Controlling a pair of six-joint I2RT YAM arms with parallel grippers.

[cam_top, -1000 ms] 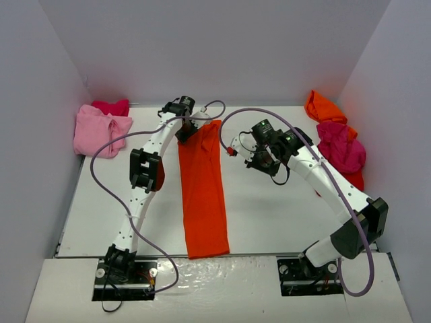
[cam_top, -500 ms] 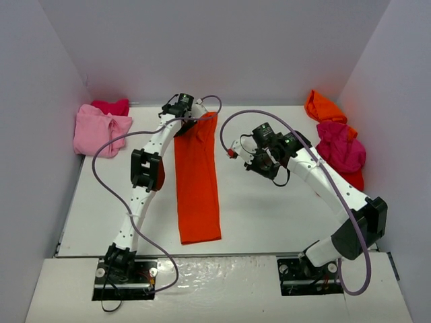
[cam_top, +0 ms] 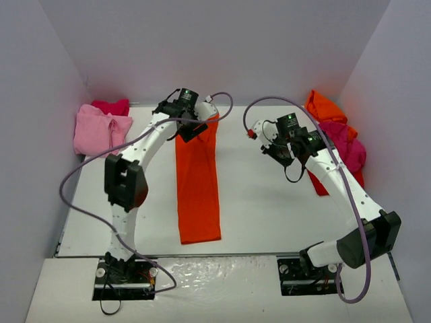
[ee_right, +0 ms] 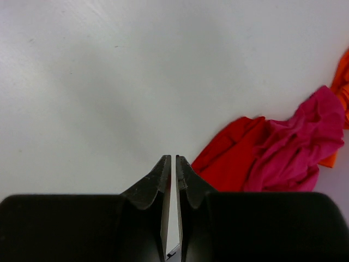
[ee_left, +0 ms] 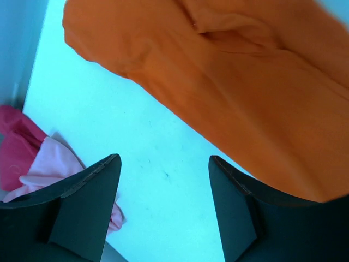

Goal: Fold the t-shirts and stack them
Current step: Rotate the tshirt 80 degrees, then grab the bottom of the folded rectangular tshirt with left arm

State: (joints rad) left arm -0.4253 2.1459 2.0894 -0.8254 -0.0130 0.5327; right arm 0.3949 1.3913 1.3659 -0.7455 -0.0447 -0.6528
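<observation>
The left end effector (ee_left: 163, 159) stands wide open and empty, just over the far end of the orange-red t-shirt (cam_top: 197, 188). This shirt lies on the counter (cam_top: 269, 215) as a long, narrow, smooth strip. Its long axis runs from the far side toward the near edge. The left arm is clearly the nearer one. The right end effector (ee_right: 173, 159) is almost closed and holds nothing. It hangs over bare counter, closer to the crumpled magenta tee (cam_top: 340, 145). I judge that the next fold brings one short end over the other.
</observation>
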